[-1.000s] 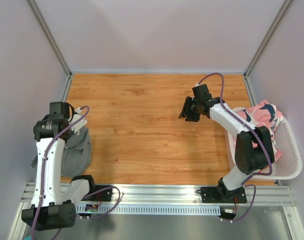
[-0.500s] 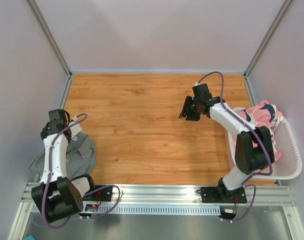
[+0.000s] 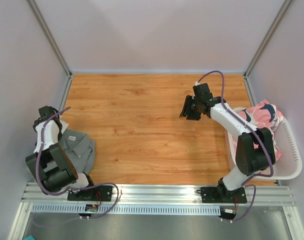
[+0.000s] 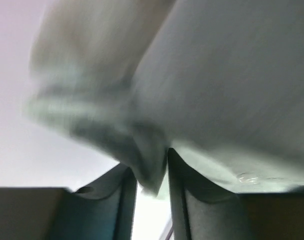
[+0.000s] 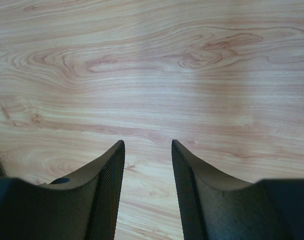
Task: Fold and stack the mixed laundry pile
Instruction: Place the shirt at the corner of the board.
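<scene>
Left jaws: narrow, with a corner of grey cloth between them; this view is blurred, so we cannot tell if they grip it.
Grey garment [image 3: 76, 152]: on the table [image 3: 136, 120] at its left near corner, folded into a compact shape.
Right jaws: wide apart and empty, above bare wood right of the middle.
Pink patterned garment [image 3: 264, 117]: in the white basket [image 3: 292, 150] at the right edge, unfolded.
Progress: we judge it early. We see no stack, and the pink garment still needs folding.
</scene>
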Motion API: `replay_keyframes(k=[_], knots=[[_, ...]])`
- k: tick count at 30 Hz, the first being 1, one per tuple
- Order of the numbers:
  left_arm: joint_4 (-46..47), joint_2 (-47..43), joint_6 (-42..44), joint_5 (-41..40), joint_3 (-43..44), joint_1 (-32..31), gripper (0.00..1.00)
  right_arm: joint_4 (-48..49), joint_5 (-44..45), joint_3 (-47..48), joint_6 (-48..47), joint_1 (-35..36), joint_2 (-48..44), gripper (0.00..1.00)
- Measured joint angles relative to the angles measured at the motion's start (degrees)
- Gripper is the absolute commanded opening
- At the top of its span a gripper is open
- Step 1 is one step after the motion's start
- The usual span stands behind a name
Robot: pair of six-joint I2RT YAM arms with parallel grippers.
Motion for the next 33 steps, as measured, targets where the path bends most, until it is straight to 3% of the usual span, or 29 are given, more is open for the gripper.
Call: replay_keyframes(k=[8, 12, 16, 18, 25, 33], knots=[[1.3, 0.1, -0.9, -4.0, 0.6, 3.7, 0.42, 0.0, 0.0, 0.1, -0.2, 0.0, -0.3, 0.45], [-0.7, 0.2, -1.7, -3.8, 3.9, 3.7, 0.3, 0.0, 0.0, 0.1, -0.2, 0.0, -0.4, 0.45], [-6.3, 0.1, -4.8, 2.0, 13.3, 3.7, 0.04, -0.5, 0.0, 0.1, -0.3, 0.0, -1.3, 0.45], [-7.3, -0.4, -6.4, 5.1, 17.1, 3.6, 0.01, -0.8, 0.0, 0.2, -0.3, 0.0, -1.5, 0.45], [-9.0, 2.1, -9.0, 14.4, 14.5, 3.6, 0.0, -2.0, 0.0, 0.7, -0.3, 0.0, -1.5, 0.45], [-4.3, 13.1, -12.0, 15.6, 10.0, 7.9, 0.0, -2.6, 0.0, 1.6, -0.3, 0.0, -1.5, 0.45]])
